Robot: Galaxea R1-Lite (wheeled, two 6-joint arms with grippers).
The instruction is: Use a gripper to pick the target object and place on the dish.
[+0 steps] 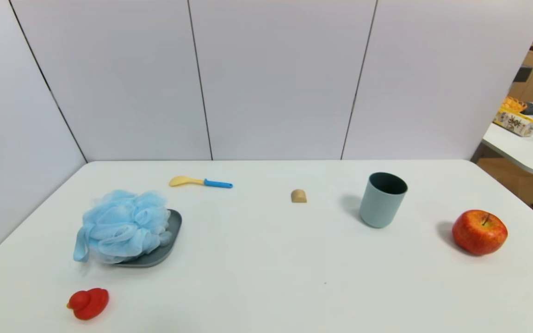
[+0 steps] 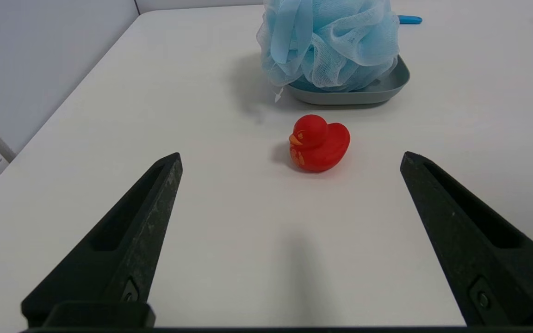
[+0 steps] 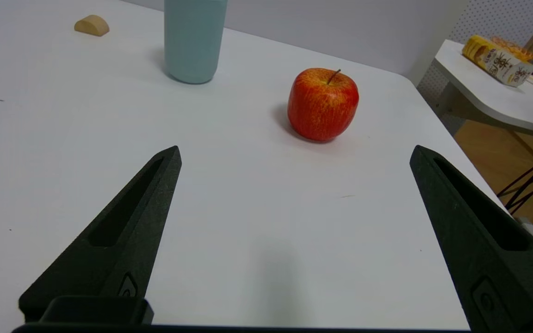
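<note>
Resting on dish (image 1: 174, 231): pouf (image 1: 120, 226), table's (image 1: 266, 277) left edge | cup (image 1: 382, 200) upright | left gripper (image 2: 291, 159), right gripper (image 3: 294, 152): fingers apart, holding nothing

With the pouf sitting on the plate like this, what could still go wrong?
1. The bath pouf overhangs the grey dish toward the red rubber duck, so it may roll or sag off.
2. Its ribbon loop hangs above the table and could snag the open left end effector on a later reach.
</note>
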